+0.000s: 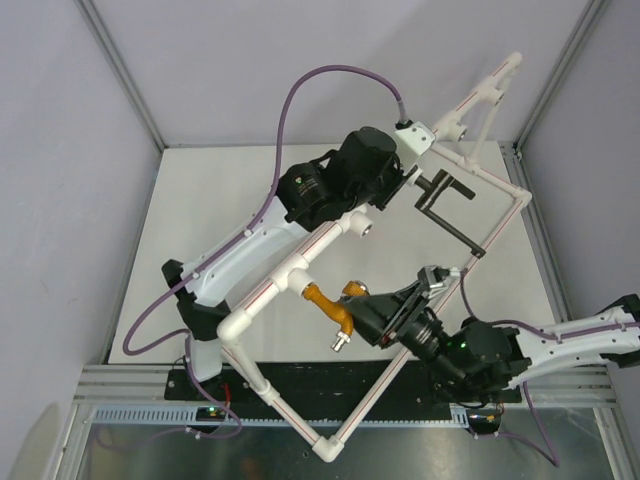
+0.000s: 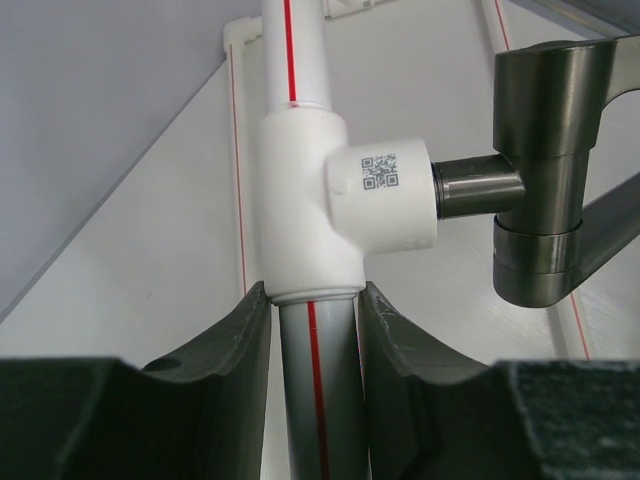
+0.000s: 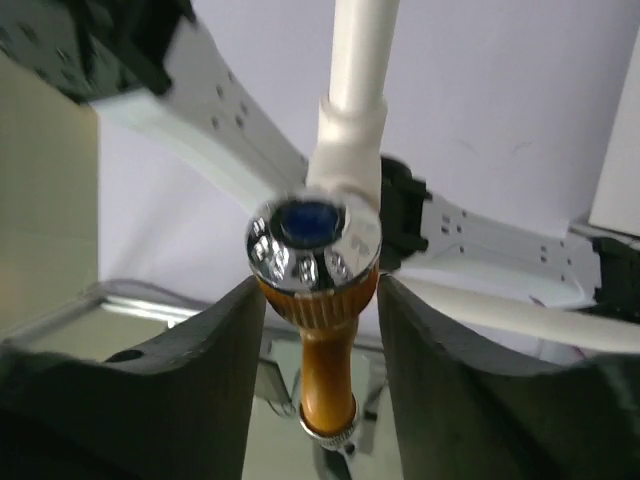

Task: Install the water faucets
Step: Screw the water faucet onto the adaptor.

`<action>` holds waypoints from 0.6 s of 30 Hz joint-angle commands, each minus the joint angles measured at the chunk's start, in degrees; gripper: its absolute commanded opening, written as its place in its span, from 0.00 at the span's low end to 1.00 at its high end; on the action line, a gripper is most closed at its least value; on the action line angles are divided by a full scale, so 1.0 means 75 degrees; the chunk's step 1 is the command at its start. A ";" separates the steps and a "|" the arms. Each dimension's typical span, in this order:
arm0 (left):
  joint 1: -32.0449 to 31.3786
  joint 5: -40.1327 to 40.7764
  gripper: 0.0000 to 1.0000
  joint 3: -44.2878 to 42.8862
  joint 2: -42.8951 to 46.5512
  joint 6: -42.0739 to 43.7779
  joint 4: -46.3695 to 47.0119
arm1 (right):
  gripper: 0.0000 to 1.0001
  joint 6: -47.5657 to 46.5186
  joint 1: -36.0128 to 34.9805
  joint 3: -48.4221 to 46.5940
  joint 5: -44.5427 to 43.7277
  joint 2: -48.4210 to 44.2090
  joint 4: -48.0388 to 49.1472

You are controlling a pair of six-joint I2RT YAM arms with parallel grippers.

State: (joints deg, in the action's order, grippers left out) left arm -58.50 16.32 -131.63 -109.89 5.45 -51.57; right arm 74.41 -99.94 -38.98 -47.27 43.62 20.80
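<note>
The orange-brass tap (image 1: pixel 325 303) hangs from a tee of the white pipe frame (image 1: pixel 262 297) near the table's front. My right gripper (image 1: pixel 362 300) is opening around its silver-blue knob (image 3: pixel 313 240), one finger on each side (image 3: pixel 320 285), with the orange body (image 3: pixel 328 370) below. The black tap (image 1: pixel 450 230), with its long arm, sits in a white tee (image 2: pixel 385 190) at the back right, and its stem shows in the left wrist view (image 2: pixel 545 170). My left gripper (image 1: pixel 405 185) is shut on the pipe (image 2: pixel 315 380) just below that tee (image 2: pixel 313 300).
The pipe frame spans the table diagonally, with a corner elbow (image 1: pixel 327 447) over the front rail and a raised branch (image 1: pixel 487 92) at the back right. A purple cable (image 1: pixel 300 90) loops over the left arm. Grey walls stand on both sides.
</note>
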 commanded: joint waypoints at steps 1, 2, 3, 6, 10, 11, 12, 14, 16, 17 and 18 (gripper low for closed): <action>0.0359 0.0319 0.09 0.0874 -0.1387 0.0469 -0.2478 | 0.69 0.0423 0.0246 0.0102 -0.1259 -0.0829 0.0301; 0.0359 0.0326 0.09 0.0875 -0.1389 0.0468 -0.2477 | 0.84 0.0067 0.0247 0.0113 -0.1269 -0.0896 0.0258; 0.0359 0.0317 0.09 0.0875 -0.1390 0.0462 -0.2476 | 0.92 -0.0140 0.0247 0.0112 -0.1286 -0.0994 0.0149; 0.0356 0.0341 0.09 0.0910 -0.1366 0.0467 -0.2475 | 0.98 -0.0175 0.0247 0.0112 -0.1607 -0.1343 -0.0868; 0.0358 0.0397 0.09 0.0955 -0.1328 0.0469 -0.2482 | 0.99 -0.1782 0.0248 0.0126 -0.2176 -0.1818 -0.2062; 0.0359 0.0400 0.09 0.0968 -0.1325 0.0469 -0.2479 | 0.99 -0.2706 0.0248 0.0124 -0.2267 -0.1912 -0.2107; 0.0359 0.0401 0.09 0.0980 -0.1323 0.0468 -0.2471 | 0.99 -0.3501 0.0248 0.0124 -0.2353 -0.2012 -0.2124; 0.0359 0.0414 0.09 0.0989 -0.1322 0.0480 -0.2466 | 0.99 -0.5155 0.0247 0.0126 -0.2509 -0.2172 -0.2136; 0.0359 0.0397 0.09 0.0992 -0.1318 0.0483 -0.2464 | 0.99 -0.7104 0.0271 0.0124 -0.2475 -0.2265 -0.2124; 0.0359 0.0388 0.09 0.0992 -0.1320 0.0481 -0.2470 | 0.99 -0.8343 0.0271 0.0124 -0.2387 -0.2277 -0.2109; 0.0359 0.0384 0.09 0.0986 -0.1321 0.0481 -0.2473 | 0.99 -0.9296 0.0265 0.0124 -0.2138 -0.2265 -0.2130</action>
State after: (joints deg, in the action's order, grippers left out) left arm -58.43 16.58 -131.83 -109.65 6.09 -52.58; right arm 39.81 -98.17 -37.82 -62.33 27.27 6.66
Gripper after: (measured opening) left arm 0.391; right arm 0.993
